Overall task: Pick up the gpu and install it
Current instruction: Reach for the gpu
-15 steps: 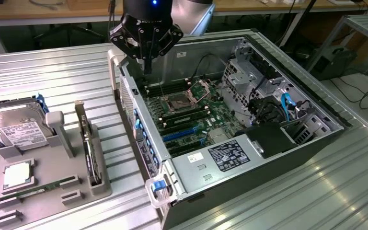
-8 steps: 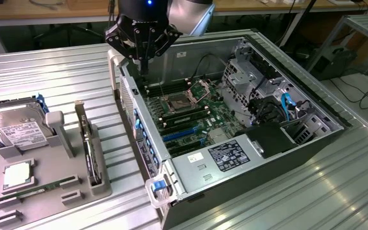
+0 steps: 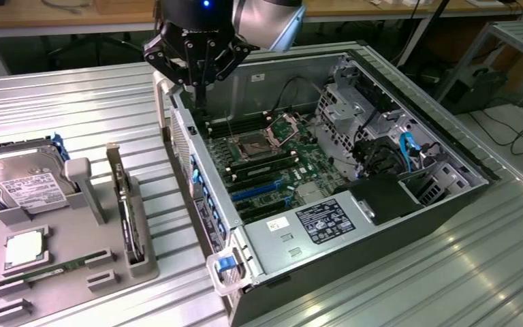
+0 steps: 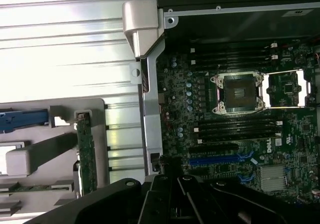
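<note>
The gpu [image 3: 125, 208] is a thin dark green card with a pale metal bracket. It stands on edge in a slot of the grey holder tray [image 3: 71, 286] at the exterior view's left, and its green edge [image 4: 86, 156] shows in the wrist view too. My gripper [image 3: 199, 95] hangs shut and empty over the far left corner of the open computer case [image 3: 243, 238], well apart from the gpu. In the wrist view its dark fingers [image 4: 172, 189] sit together above the motherboard's edge.
The case lies on its side with the motherboard [image 3: 275, 160], open CPU socket [image 4: 237, 93] and blue expansion slots [image 4: 215, 159] exposed. The tray also holds a hard drive [image 3: 25, 187], a RAM stick [image 3: 48, 269] and a square chip [image 3: 25, 248]. A ribbed metal table [image 3: 80, 109] lies underneath.
</note>
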`<state>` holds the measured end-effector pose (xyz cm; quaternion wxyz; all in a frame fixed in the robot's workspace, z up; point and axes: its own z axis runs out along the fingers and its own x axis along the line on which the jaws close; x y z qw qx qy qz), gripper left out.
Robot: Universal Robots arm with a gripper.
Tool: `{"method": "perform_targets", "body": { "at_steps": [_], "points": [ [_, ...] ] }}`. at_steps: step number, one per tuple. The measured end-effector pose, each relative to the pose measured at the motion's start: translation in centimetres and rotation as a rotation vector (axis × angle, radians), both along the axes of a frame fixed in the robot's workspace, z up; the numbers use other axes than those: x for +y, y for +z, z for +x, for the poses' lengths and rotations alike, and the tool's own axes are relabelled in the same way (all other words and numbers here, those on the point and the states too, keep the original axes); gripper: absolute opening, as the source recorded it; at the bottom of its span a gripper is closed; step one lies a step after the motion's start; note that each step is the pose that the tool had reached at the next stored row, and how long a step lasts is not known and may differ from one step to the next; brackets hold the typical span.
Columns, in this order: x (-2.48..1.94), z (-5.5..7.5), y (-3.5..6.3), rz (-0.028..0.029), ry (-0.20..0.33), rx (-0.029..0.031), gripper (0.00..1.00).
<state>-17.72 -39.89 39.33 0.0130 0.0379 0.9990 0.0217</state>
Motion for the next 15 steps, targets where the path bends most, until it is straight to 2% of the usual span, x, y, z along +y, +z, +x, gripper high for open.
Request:
{"method": "perform_targets", "body": {
  "at_steps": [15],
  "points": [
    [0.00,-1.5,0.00,0.0001,0.000,-0.0001,0.11]
  ]
}}
